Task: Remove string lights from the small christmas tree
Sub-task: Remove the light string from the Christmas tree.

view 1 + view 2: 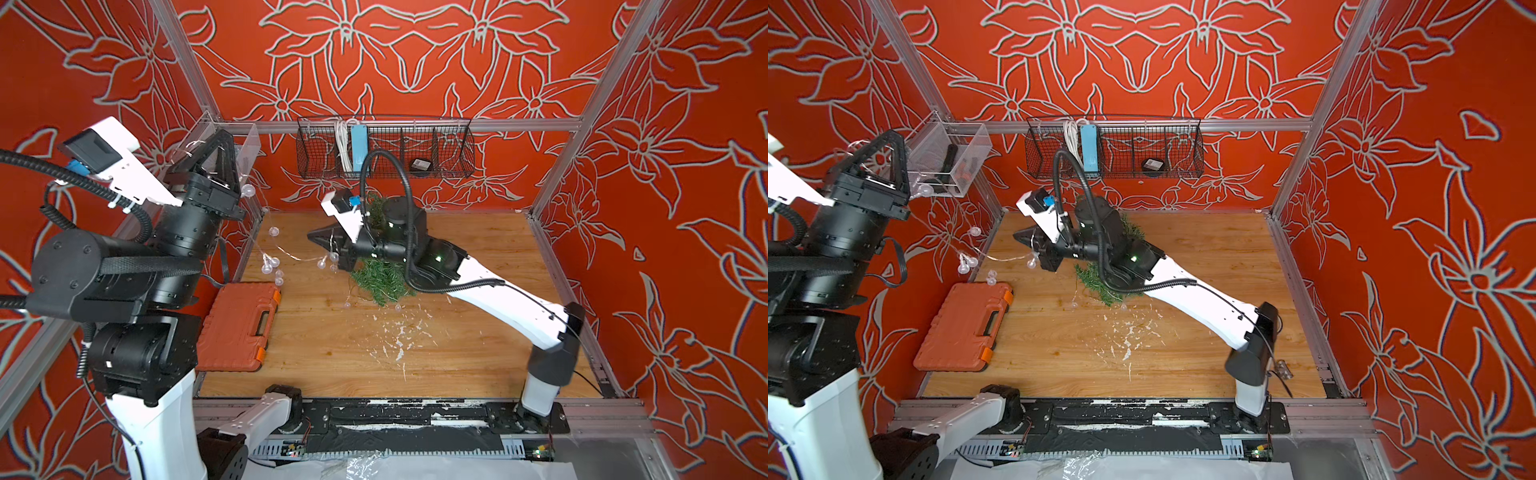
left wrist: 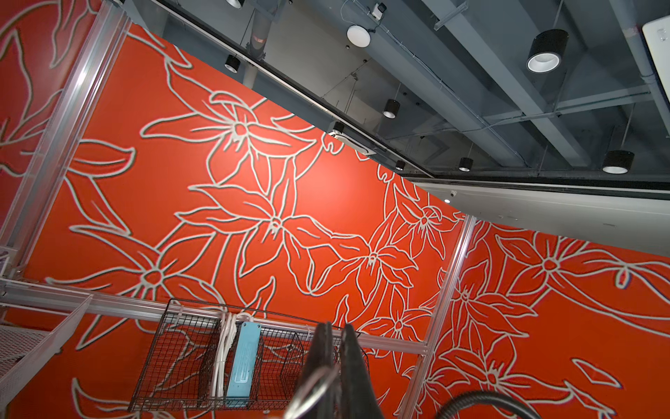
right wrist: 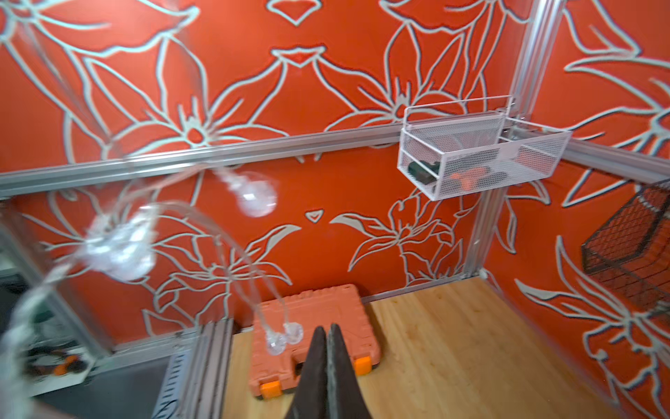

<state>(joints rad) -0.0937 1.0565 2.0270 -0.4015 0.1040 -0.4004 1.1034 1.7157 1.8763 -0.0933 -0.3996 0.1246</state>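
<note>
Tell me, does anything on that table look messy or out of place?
Yes. White flakes are scattered over the wooden table beside the small christmas tree, which seems to lie on its side under the right arm.

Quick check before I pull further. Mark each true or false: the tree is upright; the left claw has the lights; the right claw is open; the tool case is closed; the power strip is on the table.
1. The small christmas tree stands upright. False: it lies on its side on the table.
2. The left claw, raised high, is shut on the string lights. True.
3. The right claw is wide open. False: it is shut.
4. The orange tool case is closed. True.
5. The blue power strip lies on the table. False: it stands in the black wire basket.
</note>
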